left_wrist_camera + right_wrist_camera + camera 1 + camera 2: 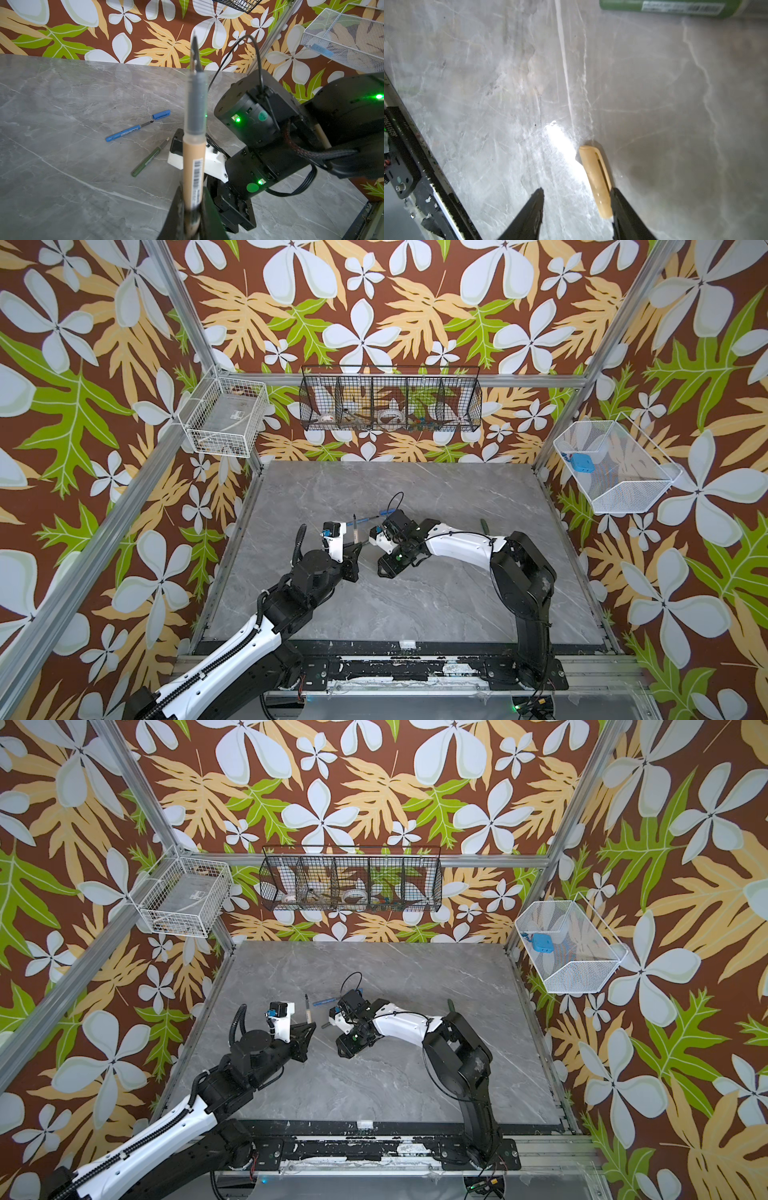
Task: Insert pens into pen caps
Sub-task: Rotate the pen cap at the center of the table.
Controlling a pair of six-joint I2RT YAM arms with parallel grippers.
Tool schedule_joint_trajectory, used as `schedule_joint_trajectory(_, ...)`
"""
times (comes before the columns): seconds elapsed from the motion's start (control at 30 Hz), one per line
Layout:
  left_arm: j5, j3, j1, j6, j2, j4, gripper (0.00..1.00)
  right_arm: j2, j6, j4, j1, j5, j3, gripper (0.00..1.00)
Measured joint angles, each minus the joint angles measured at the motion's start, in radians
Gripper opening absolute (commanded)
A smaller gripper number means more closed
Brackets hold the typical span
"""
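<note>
While the left gripper [191,199] clamps the slim tan plastic pen [194,155] by its barcoded barrel, grey neck and dark pointed tip sticking out above the glossy grey marble-look table [62,166], the right gripper [576,193] stands partly wide. A short tan tube cap [596,180] lies flat on the table below its fingertips. Nearby lie a blue stick pen [128,132], a stubby blue cap [161,114] just beside its tip, and a dark green pen [149,159].

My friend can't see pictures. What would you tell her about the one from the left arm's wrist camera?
The left gripper pinches an uncapped tan pen, its dark tip pointing away from the camera. On the gray table behind lie an uncapped blue pen, a blue cap near its tip, and a green pen, beside the black right arm.
</note>
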Motion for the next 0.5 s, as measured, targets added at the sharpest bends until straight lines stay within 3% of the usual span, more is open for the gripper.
schedule_joint_trajectory(0.5, -0.006, 0.003, 0.000, 0.004, -0.063, -0.024, 0.00, 0.170, -0.142, -0.191, 0.034, 0.162, 0.217, 0.51)
